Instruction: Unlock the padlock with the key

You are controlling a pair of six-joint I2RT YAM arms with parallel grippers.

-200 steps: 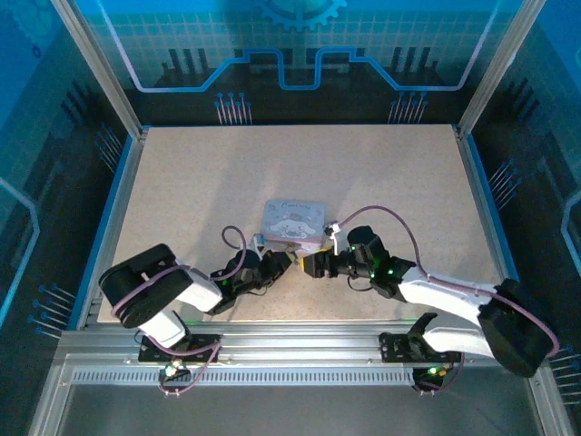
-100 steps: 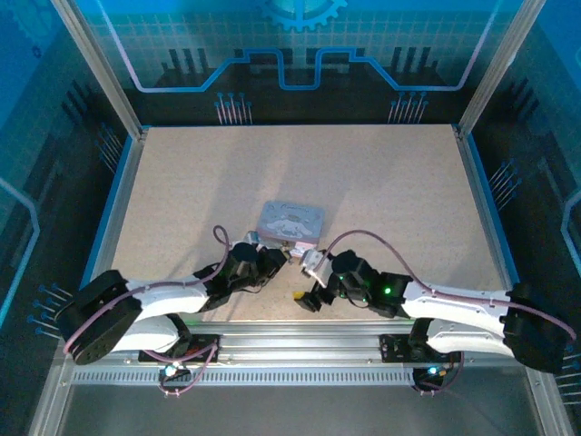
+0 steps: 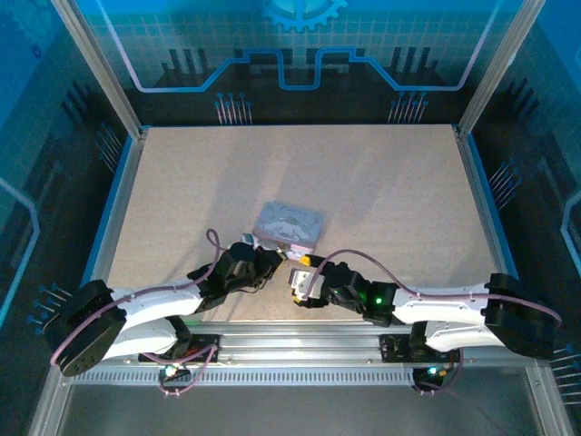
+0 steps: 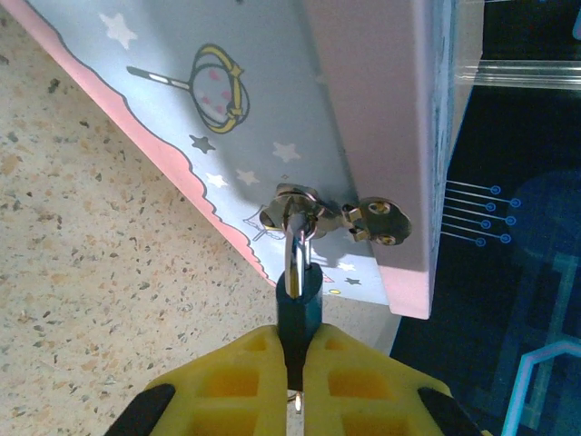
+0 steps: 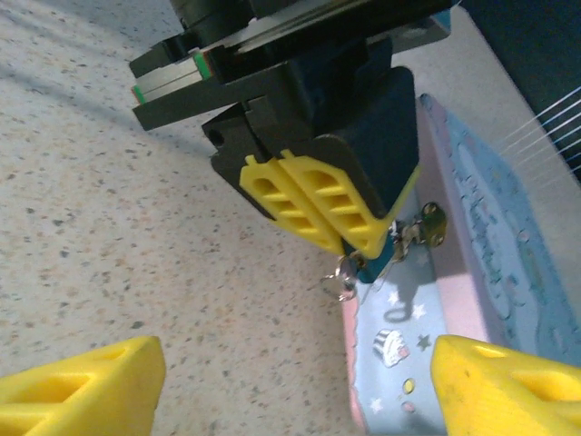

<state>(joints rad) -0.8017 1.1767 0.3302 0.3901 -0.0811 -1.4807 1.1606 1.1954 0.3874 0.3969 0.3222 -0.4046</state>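
The padlock (image 4: 298, 309), dark bluish with a thin silvery shackle, hangs from the hasp (image 4: 377, 218) of the lavender cartoon tin (image 4: 272, 109). My left gripper (image 4: 292, 363) is shut on the padlock body, its yellow fingers (image 4: 236, 381) pinching both sides. From the right wrist view, the left gripper (image 5: 363, 238) holds the padlock (image 5: 377, 263) against the tin (image 5: 454, 291), and the small pale key (image 5: 342, 272) juts from the padlock's lower end. My right gripper (image 5: 298, 356) is open wide, short of the key with nothing between its fingers. From above, the left gripper (image 3: 272, 265) and right gripper (image 3: 298, 278) meet at the tin (image 3: 289, 221).
The speckled tabletop (image 3: 381, 182) stretches wide behind and beside the tin. Metal rails (image 3: 300, 341) run along the near edge just behind both grippers. Blue frame walls (image 3: 118, 195) border the table.
The right arm swung down and left, then came back up toward the padlock from the near side. The left arm rose slightly and stretched out, staying shut on the padlock. The tin shifted slightly left.
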